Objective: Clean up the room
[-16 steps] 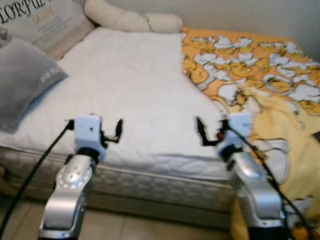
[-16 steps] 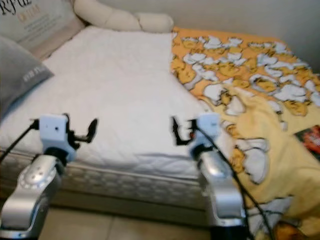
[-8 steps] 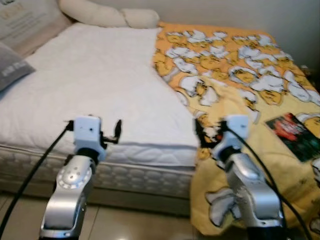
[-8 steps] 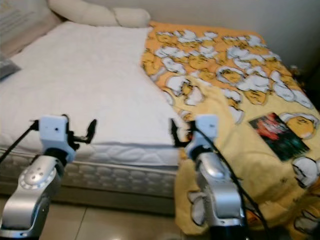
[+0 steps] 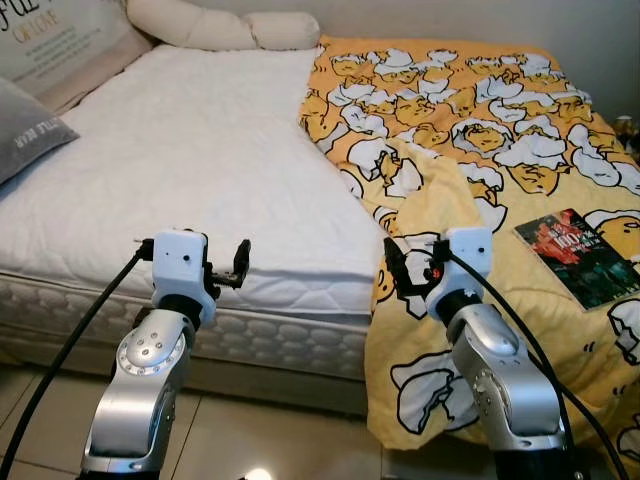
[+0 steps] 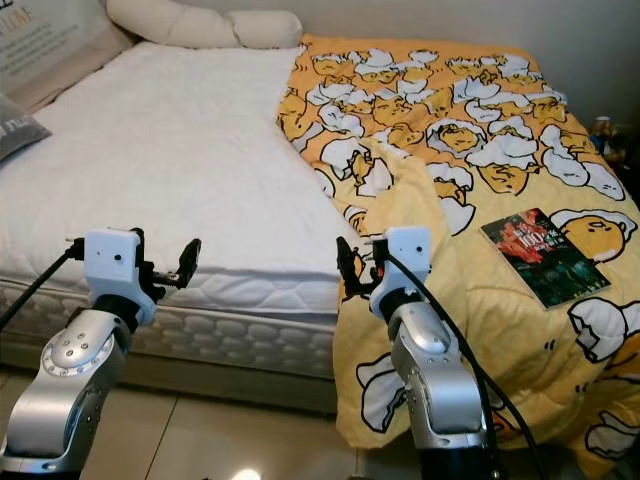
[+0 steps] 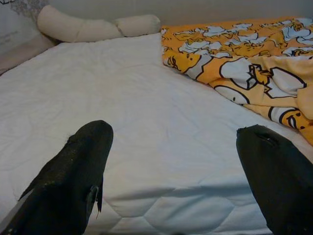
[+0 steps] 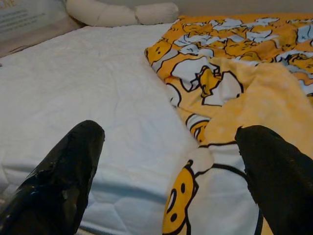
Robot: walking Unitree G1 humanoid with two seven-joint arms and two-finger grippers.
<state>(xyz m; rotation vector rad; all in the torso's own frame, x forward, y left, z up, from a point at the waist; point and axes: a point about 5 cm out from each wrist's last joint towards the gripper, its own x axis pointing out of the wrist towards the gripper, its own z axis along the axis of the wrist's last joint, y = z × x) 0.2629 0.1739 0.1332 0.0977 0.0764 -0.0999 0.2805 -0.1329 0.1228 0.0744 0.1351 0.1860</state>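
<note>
Now | blanket (image 5: 500, 160) lengthwise down bed, corner overhanging | left tool (image 7: 176, 161), right tool (image 8: 166, 161) wide

The room is evenly and softly lit, with no hard shadows on the white mattress (image 5: 200, 170). A small bright glare spot sits on the floor tiles (image 5: 258, 474). The head views are sharp; in the wrist views the near black fingers (image 7: 73, 176) are blurred.
</note>
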